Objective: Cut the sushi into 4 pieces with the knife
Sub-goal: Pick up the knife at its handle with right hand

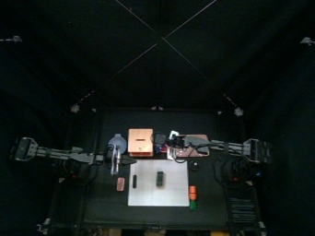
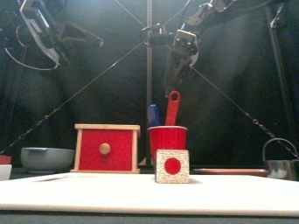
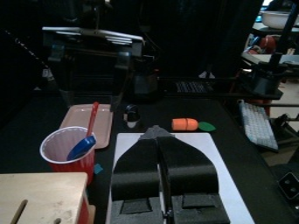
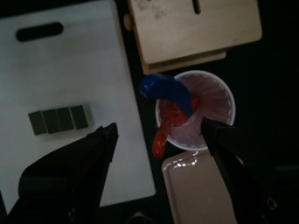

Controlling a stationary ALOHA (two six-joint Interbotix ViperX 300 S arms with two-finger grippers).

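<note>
Two knives [image 4: 162, 87] in red cup [image 4: 212, 94], mid-frame between my right jaws, spread wide; left jaws closed; sushi [image 4: 59, 120] on board [image 4: 70, 74].

One board [image 4: 70, 79], one box [image 2: 107, 149], one cup [image 2: 167, 138], one bowl [image 2: 47, 158], two knives [image 2: 173, 101], one sushi roll [image 4: 59, 120].

Table [image 1: 103, 205]: board [image 1: 150, 183], box [image 2: 107, 148], cup [image 2: 169, 139], bowl [image 2: 47, 158]

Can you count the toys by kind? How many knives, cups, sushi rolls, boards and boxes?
Knives: 2, blue knife and red knife
Cups: 1, red cup
Sushi rolls: 1, sushi roll
Boards: 1, cutting board
Boxes: 1, wooden box
Total: 6
</note>
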